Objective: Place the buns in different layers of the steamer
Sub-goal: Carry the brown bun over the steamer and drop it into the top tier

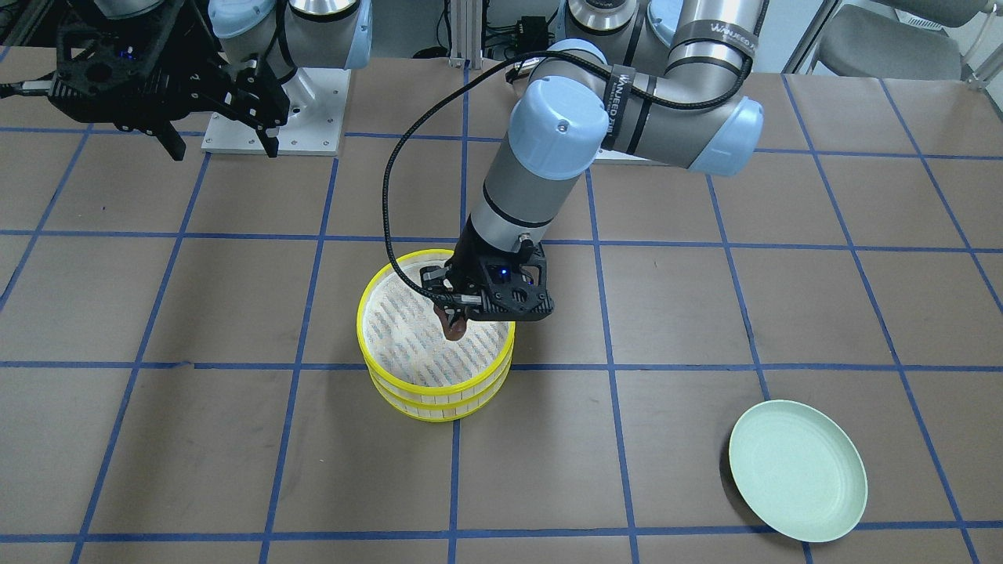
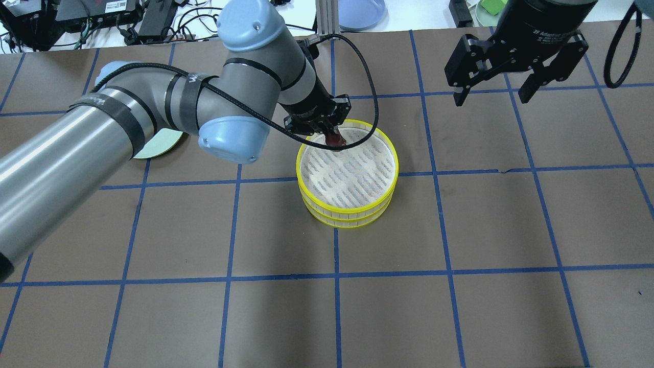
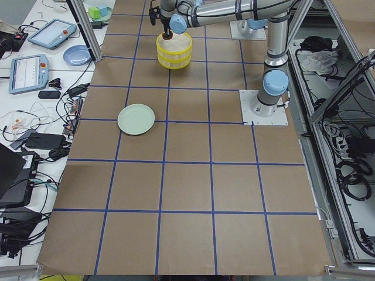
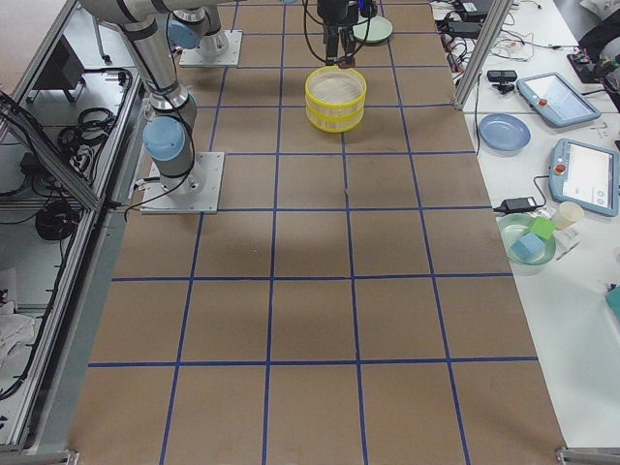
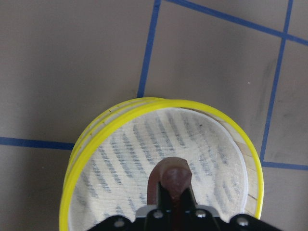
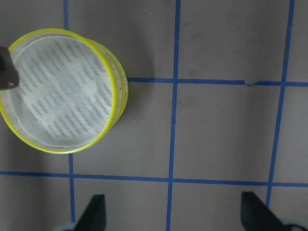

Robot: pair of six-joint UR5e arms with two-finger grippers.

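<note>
Left gripper [image 2: 333, 139] pinches dark bun [image 5: 174, 179], half masked by its fingers, just inside steamer [image 2: 347, 208] top rim. Touching floor: cannot tell. Lower tier's inside hidden. Right gripper [image 2: 491, 98] spread, well apart.

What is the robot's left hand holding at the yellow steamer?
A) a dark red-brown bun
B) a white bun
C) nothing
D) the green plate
A: the left hand grips a dark reddish-brown bun over the top layer of the steamer.
</note>
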